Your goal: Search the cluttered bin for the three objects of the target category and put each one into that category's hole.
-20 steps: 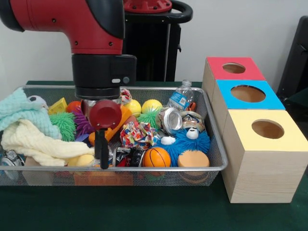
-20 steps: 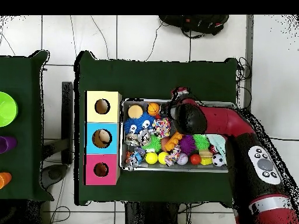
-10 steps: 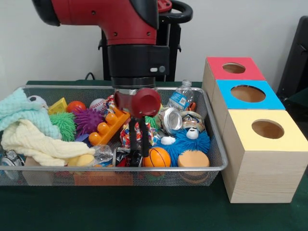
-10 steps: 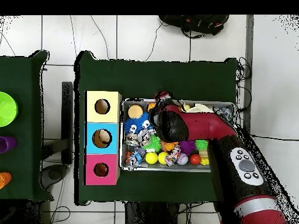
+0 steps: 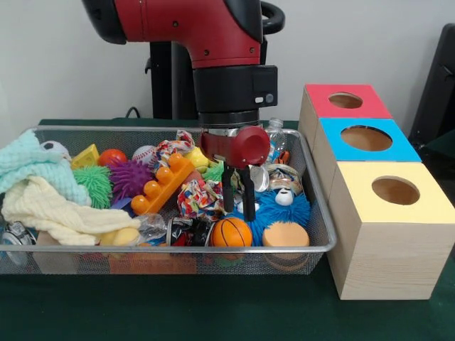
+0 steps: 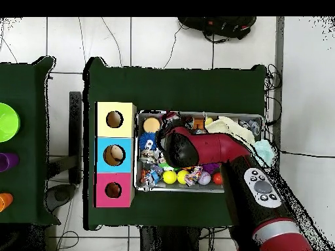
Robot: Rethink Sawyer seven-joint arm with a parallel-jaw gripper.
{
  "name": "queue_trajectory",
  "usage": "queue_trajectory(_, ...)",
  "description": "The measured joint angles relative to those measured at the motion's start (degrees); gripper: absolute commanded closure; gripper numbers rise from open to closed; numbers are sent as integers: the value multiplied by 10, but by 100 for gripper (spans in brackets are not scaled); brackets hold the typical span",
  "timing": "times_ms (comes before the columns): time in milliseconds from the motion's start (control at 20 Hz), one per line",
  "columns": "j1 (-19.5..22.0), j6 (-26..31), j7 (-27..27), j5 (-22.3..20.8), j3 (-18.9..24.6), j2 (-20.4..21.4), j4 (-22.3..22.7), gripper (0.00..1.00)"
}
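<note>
Fingers [image 5: 237, 206] hanging parted and empty over the bin's right half.
Both black fingers are pointing down into the wire bin [image 5: 321, 234], tips just above the fuzzy blue toy [image 5: 284, 213], with the small basketball [image 5: 232, 232] lying just nearer, toward the bin's front rim. 3 holed boxes are standing right of the bin on the worktop [image 5: 213, 312]: red [image 5: 343, 106], blue [image 5: 366, 140], yellow [image 5: 393, 213]; which category is wanted is not evident.

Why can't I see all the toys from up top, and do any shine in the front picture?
Overhead view: the red arm covers the middle of the bin. Front view: the crushed silver can glints behind the gripper; the orange bumpy toy shines too.
</note>
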State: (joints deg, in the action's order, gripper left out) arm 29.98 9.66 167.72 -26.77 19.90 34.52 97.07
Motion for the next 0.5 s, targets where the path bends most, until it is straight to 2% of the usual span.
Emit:
queue_trajectory(350,30,-1,0,0,2,0,37,0)
queue_trajectory(500,58,0,0,0,5,2,53,0)
